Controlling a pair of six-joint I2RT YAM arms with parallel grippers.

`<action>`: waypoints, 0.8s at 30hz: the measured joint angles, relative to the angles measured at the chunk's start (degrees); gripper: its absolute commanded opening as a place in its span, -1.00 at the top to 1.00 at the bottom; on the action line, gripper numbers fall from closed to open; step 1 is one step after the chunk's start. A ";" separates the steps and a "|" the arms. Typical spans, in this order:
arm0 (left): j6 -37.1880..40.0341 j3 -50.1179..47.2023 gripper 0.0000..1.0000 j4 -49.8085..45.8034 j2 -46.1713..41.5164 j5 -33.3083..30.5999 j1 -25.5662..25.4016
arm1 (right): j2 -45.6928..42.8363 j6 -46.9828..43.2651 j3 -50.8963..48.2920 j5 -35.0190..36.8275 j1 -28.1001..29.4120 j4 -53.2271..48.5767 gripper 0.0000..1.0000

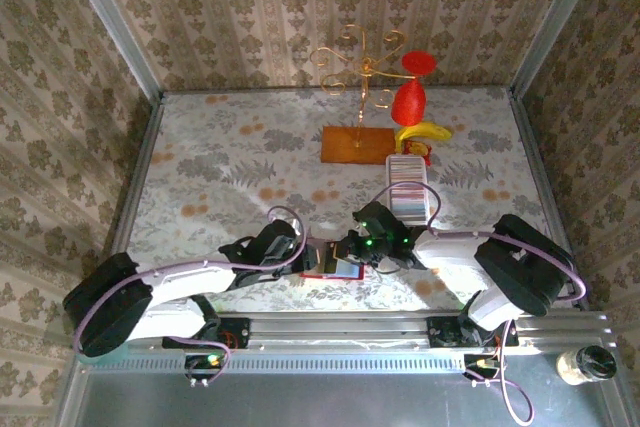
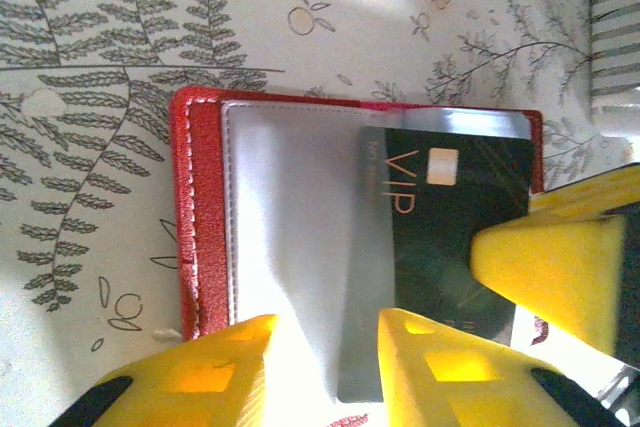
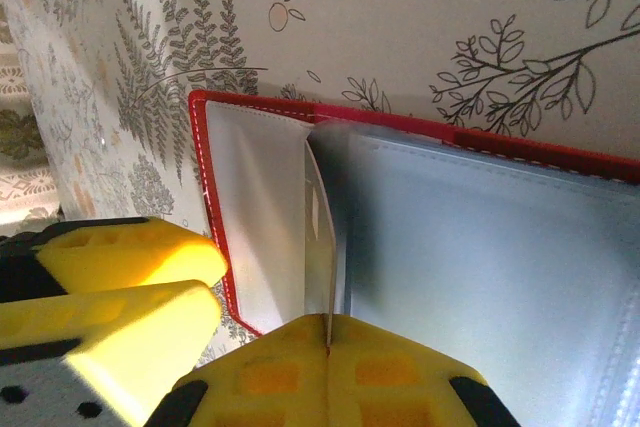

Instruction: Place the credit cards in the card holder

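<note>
Right gripper (image 3: 328, 332): yellow fingers pressed together at the bottom centre of its wrist view, pinching the black card (image 2: 440, 237), seen there edge-on as a thin line rising from the tips into the open holder (image 3: 215, 207). In the left wrist view the same card lies face up with "VIP" and a chip legible. Its left edge meets a grey pocket leaf, though whether it has slipped beneath is hard to make out. Its lower right part is hidden behind a right-gripper finger. Left gripper (image 2: 328, 325): fingers slightly parted at the bottom edge, with the grey leaf running down between them. Whether they clamp anything cannot be told, as the contact is cut off by the frame. The holder has a red rim and grey pockets and lies open on the fern-patterned table (image 2: 90, 67). In the top view it sits at lower centre between the two grippers, largely covered by them. Other cards (image 1: 410, 197) stand in a white tray (image 1: 405, 159) right of centre, above the right gripper; single cards are too small to distinguish.
</note>
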 measured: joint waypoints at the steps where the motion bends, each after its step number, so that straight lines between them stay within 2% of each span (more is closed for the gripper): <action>1: 0.00 0.00 0.33 -0.28 -0.66 -0.22 0.00 | 0.02 -0.22 0.00 0.00 0.00 0.00 0.92; 9: 0.04 -1.53 0.52 -2.58 -4.11 -3.45 0.00 | 0.63 -0.92 0.90 0.02 0.17 -1.11 0.82; 17: 0.52 -1.53 0.67 -3.30 -0.07 -3.89 0.00 | 2.23 -2.38 3.28 0.13 0.72 -4.44 0.78; 24: 0.66 -1.51 0.72 -2.27 0.83 -3.98 0.04 | 2.64 -4.07 6.51 2.19 1.68 -9.64 0.73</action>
